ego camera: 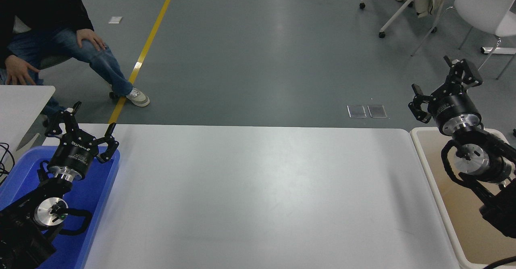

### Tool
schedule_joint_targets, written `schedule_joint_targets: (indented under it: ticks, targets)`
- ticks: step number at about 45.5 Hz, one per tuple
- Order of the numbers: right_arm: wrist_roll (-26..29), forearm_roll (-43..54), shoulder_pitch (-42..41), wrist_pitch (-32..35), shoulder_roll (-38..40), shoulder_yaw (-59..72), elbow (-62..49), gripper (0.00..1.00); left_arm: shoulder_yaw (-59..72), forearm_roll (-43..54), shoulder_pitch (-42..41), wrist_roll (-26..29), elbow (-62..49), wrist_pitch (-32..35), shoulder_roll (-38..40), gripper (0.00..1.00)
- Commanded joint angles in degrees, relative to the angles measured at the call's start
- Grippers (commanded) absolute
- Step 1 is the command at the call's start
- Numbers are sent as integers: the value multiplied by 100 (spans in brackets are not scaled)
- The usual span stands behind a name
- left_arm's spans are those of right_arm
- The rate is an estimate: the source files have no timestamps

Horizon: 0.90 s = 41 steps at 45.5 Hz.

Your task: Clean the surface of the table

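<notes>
The white surface [258, 196] fills the middle of the view. Right of it stands a beige bin [428, 168], left a blue tray [96, 204]. The right tool [441, 85] hangs wide above the bin; the left tool [80, 130], wide, sits over the tray. Swinging in low, the right arm might clip the bin's rim.

Small white lettering showing on the left gripper's [82, 130] black body (upside down, too small for reading), similar tiny print on the right gripper [443, 87], also illegible
</notes>
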State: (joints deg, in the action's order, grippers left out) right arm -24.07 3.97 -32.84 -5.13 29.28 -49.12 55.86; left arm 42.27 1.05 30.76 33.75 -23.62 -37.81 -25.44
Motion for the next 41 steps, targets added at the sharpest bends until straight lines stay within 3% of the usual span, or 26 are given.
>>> schedule_joint_targets:
  ticks: [1, 17, 41]
  targets:
    - [-493, 16, 401, 12, -1, -89, 197, 98, 1, 0, 0, 0, -2, -7, 4, 100]
    - [-1038, 482, 1148, 337, -256, -71, 224, 98, 1, 0, 0, 0, -2, -7, 4, 100]
    - [-1021, 535, 876, 258, -397, 236, -304, 98, 1, 0, 0, 0, -2, -7, 4, 100]
